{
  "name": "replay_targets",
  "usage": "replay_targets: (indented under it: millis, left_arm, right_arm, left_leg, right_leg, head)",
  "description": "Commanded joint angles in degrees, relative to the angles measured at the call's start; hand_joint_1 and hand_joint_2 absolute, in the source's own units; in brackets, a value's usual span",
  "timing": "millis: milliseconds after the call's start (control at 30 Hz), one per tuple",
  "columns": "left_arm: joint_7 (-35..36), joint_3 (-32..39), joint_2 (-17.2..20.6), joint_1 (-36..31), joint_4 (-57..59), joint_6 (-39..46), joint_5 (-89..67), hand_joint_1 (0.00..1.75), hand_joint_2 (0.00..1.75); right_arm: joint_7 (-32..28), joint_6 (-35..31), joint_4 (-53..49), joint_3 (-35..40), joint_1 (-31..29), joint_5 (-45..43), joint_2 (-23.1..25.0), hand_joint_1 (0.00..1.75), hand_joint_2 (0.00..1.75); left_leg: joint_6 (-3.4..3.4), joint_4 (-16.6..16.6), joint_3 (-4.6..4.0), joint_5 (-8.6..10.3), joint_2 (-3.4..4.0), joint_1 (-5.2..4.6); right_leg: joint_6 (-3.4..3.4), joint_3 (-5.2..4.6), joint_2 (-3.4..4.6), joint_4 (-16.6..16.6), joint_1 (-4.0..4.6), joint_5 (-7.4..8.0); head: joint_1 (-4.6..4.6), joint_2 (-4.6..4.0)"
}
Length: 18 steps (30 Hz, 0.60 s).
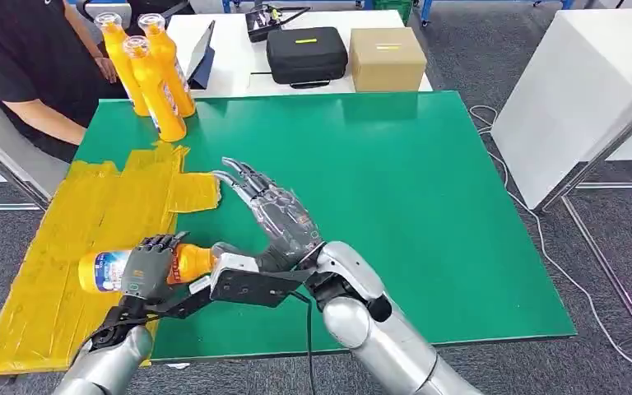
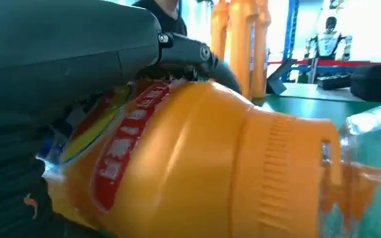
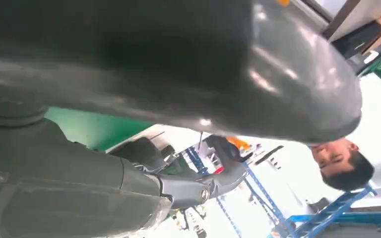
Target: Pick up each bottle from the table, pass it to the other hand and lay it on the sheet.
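Bottle (image 1: 144, 267) lies sideways in our left hand (image 1: 146, 265), which grips its middle above the yellow sheet (image 1: 74, 239); our right hand (image 1: 273, 216) hangs empty beside its neck, fingers spread. We risk a roll off the sheet's edge onto the green table (image 1: 395, 197) if released high. Three upright bottles (image 1: 150, 70) wait, apparently of opaque orange plastic.

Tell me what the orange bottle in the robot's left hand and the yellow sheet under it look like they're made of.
The orange bottle held by the left hand looks like opaque glossy orange plastic, with a printed film label. The yellow sheet appears to be overlapping strips of shiny plastic tape or film, judging by its seams and wrinkles.
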Motion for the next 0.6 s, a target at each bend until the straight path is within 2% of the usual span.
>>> replay_targets:
  millis: [33, 233, 467, 600]
  left_arm:
    - [-0.99, -0.57, 0.53, 0.92, 8.69, -2.28, 4.36, 0.0, 0.0]
    - [-1.25, -0.49, 0.38, 0.89, 8.66, -2.63, 4.73, 0.0, 0.0]
    - [-5.43, -0.59, 0.97, 0.0, 6.0, -4.05, 11.39, 0.0, 0.0]
    - [-11.86, -0.85, 1.2, 2.53, -6.79, -8.44, 25.12, 0.0, 0.0]
  right_arm:
    - [-0.18, 1.15, 3.06, -0.48, -2.35, 0.42, 0.38, 0.0, 0.0]
    - [-0.18, 1.15, 3.13, -0.56, -2.32, 0.42, 0.39, 0.0, 0.0]
    - [-1.01, 2.77, 3.32, -2.05, -3.12, -0.72, 1.7, 0.0, 0.0]
    - [-6.89, -2.06, 4.09, -6.71, -3.14, -5.19, 2.37, 0.0, 0.0]
  left_leg:
    - [-0.09, -0.06, 0.18, -0.04, 0.19, -0.01]
    - [-0.09, -0.06, 0.2, -0.03, 0.13, 0.0]
    - [-0.15, -0.05, 0.21, -0.02, 0.2, 0.05]
    - [-0.14, 0.0, 0.18, 0.01, 0.09, 0.06]
  right_leg:
    - [-0.01, 0.11, 0.16, -0.05, -0.01, 0.01]
    - [-0.02, 0.14, 0.08, -0.05, 0.0, 0.01]
    - [-0.03, 0.14, 0.13, -0.06, 0.03, 0.05]
    - [-0.03, 0.14, 0.03, -0.02, 0.04, 0.03]
  head:
    - [-0.02, 0.0]
    - [0.0, 0.0]
    - [0.0, 0.0]
    - [0.02, 0.0]
